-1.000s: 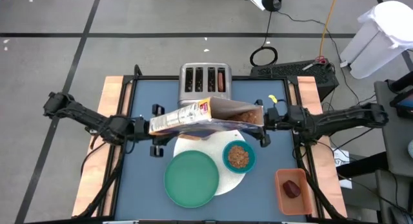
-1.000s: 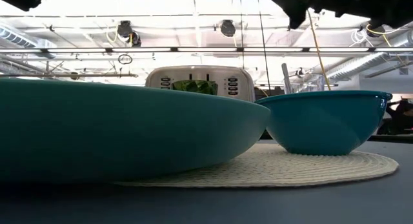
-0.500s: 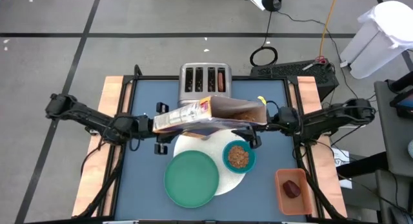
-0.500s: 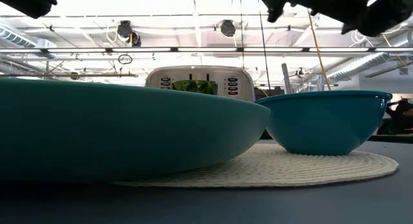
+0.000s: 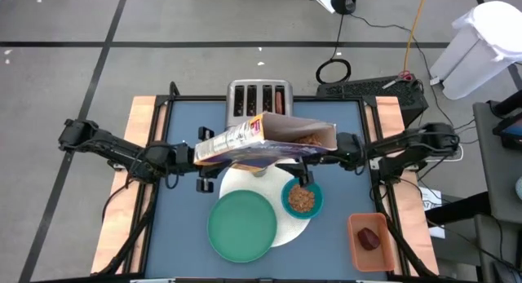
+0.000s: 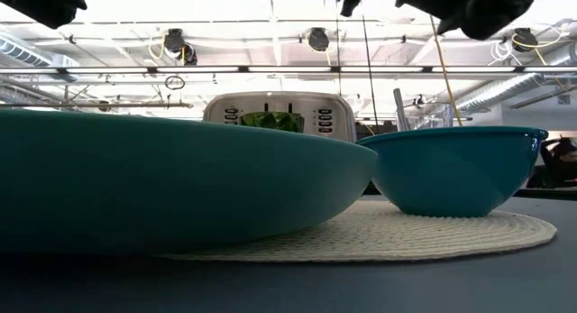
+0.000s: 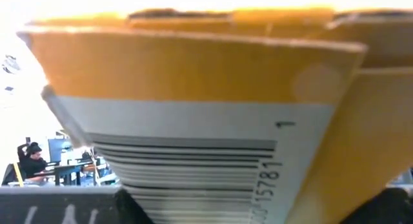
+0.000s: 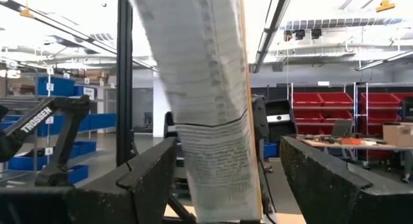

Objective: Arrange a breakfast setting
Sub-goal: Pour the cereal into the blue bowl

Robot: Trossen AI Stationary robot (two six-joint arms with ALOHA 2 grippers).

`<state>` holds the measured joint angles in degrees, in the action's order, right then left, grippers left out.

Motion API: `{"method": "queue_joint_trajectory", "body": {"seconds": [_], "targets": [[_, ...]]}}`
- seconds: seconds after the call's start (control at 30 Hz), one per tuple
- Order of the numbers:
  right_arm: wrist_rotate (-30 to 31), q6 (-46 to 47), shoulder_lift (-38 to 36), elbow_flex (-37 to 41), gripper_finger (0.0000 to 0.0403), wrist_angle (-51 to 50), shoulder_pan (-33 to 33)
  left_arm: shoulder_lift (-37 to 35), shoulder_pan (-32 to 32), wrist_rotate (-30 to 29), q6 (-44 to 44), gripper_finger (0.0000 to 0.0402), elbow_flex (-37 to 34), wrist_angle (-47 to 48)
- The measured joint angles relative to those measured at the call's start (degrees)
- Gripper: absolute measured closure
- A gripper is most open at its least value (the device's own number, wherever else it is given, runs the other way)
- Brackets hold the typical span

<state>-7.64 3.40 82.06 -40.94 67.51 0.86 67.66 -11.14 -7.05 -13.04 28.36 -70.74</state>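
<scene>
The cereal box (image 5: 265, 143) hangs above the table (image 5: 183, 165), lying on its side with its long axis running across the table from left to right. Its open mouth faces the right arm's side, where brown cereal shows inside the cardboard. The left gripper (image 5: 194, 156) clamps the box's closed end; in its wrist view the printed barcode panel (image 7: 193, 166) fills the frame. The right gripper (image 5: 322, 156) sits at the open end, and its wide-set fingers (image 8: 145, 179) flank a narrow printed side of the box without visibly pressing it.

Below the box's mouth stands the smaller teal bowl (image 5: 302, 198), round and smooth, already holding brown cereal. It rests on the large white round disc (image 5: 295, 227), which looks woven in the low view, beside the flat green plate (image 5: 241, 226). The dark red fruit (image 5: 369, 238) lies in an orange tray (image 5: 356, 249) on the right. The silver toaster (image 5: 258, 101) stands behind.
</scene>
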Motion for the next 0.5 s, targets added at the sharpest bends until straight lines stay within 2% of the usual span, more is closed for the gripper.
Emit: {"method": "queue_joint_trajectory", "body": {"seconds": [0.5], "targets": [[-0.1,0.0,8.9,-9.5,0.0135,-0.1,0.0,0.0,0.0,0.0,-0.2,0.0227,0.0,0.1]]}}
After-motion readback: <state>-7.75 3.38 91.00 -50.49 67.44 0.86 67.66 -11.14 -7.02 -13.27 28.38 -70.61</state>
